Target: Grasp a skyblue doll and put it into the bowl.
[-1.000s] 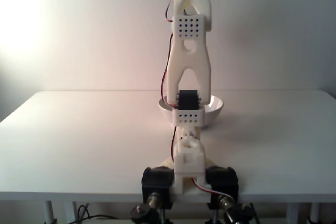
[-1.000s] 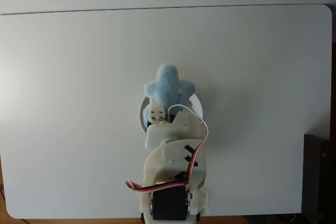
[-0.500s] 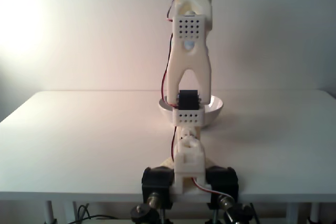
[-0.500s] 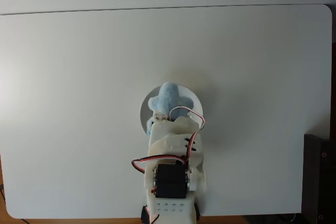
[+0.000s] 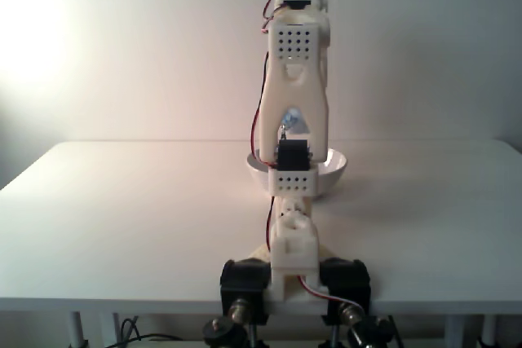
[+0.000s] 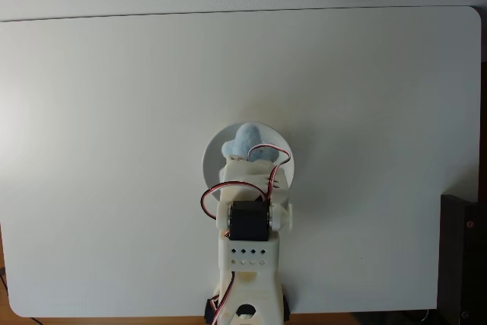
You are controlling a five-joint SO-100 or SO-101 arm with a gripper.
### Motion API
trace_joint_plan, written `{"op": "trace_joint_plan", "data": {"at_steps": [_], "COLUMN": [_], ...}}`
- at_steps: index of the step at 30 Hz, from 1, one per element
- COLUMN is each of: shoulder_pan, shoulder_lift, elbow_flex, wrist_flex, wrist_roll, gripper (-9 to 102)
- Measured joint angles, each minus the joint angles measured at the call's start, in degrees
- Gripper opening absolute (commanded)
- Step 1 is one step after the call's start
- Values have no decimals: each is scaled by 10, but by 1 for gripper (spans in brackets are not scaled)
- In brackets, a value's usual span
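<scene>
Skyblue doll point(image 6: 247, 141): sits over the bowl in a fixed view from above; its upper lobes show past the arm, its lower part hidden by the arm's housing. A small pale blue patch point(image 5: 294, 124) shows through the arm's opening in a fixed view from the front.
End effector: hidden under the arm's own housing in both fixed views; I cannot tell whether its fingers are apart, together, or clamped on the doll.
Arm point(image 6: 245, 245): white with red wires, folded forward over the bowl; base clamped at the near edge.
Bowl point(image 6: 209, 159): white, round, near the middle of the surface; in the front view its rim point(image 5: 334, 162) shows behind the arm.
Surface point(image 6: 106, 112): white.
</scene>
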Motion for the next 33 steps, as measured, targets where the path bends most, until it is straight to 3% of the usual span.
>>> {"op": "trace_joint_plan", "data": {"at_steps": [13,21,25,33], "shoulder_pan": [1,1,1,1], "shoulder_lift": [0,0,0,0], "elbow_flex": [146,150,150,150], "wrist_flex": [-113,-124,-124,-124], "wrist_roll": [0,0,0,0], "gripper": [10,11,24,67]}}
